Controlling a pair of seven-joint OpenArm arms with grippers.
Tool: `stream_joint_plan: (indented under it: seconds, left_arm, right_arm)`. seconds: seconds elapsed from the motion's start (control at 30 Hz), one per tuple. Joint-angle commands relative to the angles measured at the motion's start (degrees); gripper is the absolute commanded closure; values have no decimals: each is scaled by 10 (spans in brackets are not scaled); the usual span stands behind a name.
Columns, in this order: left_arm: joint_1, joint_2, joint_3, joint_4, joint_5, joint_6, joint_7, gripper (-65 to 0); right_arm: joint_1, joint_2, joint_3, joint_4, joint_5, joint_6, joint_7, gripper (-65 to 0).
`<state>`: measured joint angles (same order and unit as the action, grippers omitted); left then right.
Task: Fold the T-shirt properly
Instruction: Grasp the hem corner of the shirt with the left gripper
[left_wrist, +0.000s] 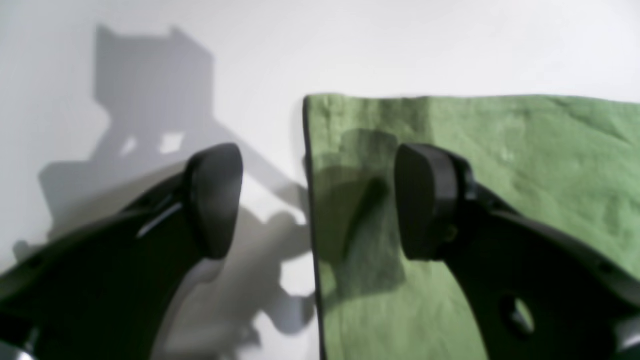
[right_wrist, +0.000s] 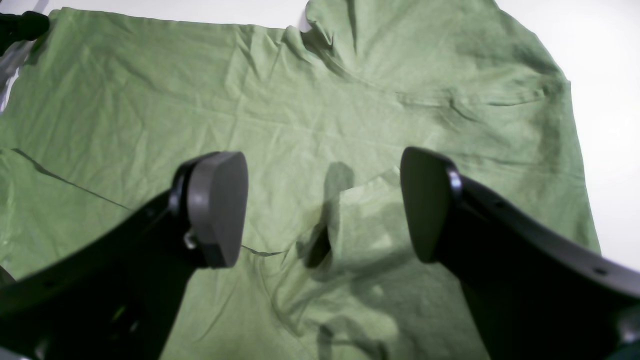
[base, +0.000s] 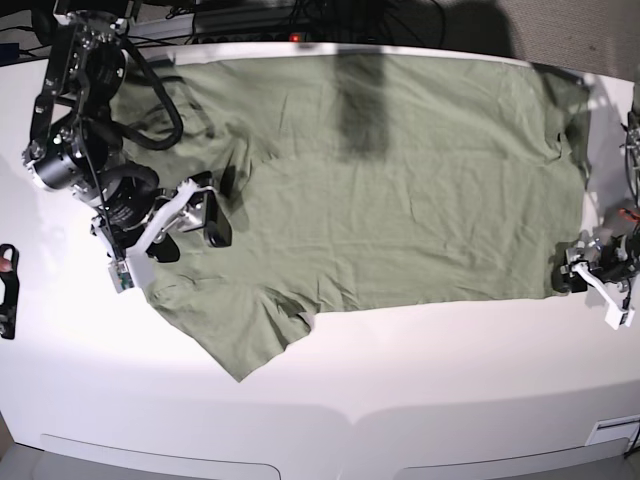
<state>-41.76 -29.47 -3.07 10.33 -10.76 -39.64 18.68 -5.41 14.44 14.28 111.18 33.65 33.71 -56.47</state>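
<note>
The green T-shirt (base: 400, 180) lies spread flat across the white table, sleeves toward the left and hem toward the right of the base view. My right gripper (base: 190, 235) hovers open over the shirt's left part; in its wrist view the fingers (right_wrist: 217, 210) stand wide apart above wrinkled cloth (right_wrist: 300, 100) and a folded edge. My left gripper (base: 573, 272) is open at the hem's near right corner. In the left wrist view it (left_wrist: 320, 200) straddles the shirt's edge, one finger over bare table, the other over the cloth (left_wrist: 500, 150). Neither holds anything. The collar is hidden.
Cables and dark equipment (base: 300, 15) line the table's back edge. A black object (base: 6, 290) sits at the left edge. Bare white table (base: 400, 380) runs along the front, below the shirt. The near sleeve (base: 245, 345) points toward the front.
</note>
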Motion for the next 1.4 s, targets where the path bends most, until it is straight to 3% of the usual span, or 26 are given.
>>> stream_joint_plan:
  seconds: [0.0,0.27,0.33,0.57,0.77,0.93,1.1,1.37]
  left_arm:
    - [-14,-12,-1,6,-10,-4,35,-454]
    - [-26,-14,-1,7,-294,-4,405,-454]
    - [-37,-14,-1,7,-332,-4,457,-454]
    - [-50,-12,-1,7,-325,-4,344,-454]
    - [-44,-7,-1,6,-291,-4,320,-454]
    - [-40,-6,-1,6,-268,-4,253,-454]
    - [-39,4,-1,6,-222,-4,249,-454]
    - [-40,12,-1,6,-223,-4,258,-454]
  right_arm:
    - [8,5,3,11,11,5,11,-475]
    - [8,5,3,11,11,5,11,-475]
    - [8,5,3,11,11,5,11,-475]
    - [8,5,3,11,11,5,9,-475]
    - [8,5,3,11,11,5,10,-475]
    - [8,5,3,11,11,5,9,-475]
    - [8,5,3,11,11,5,9,-475]
    - [8,5,3,11,11,5,9,-475]
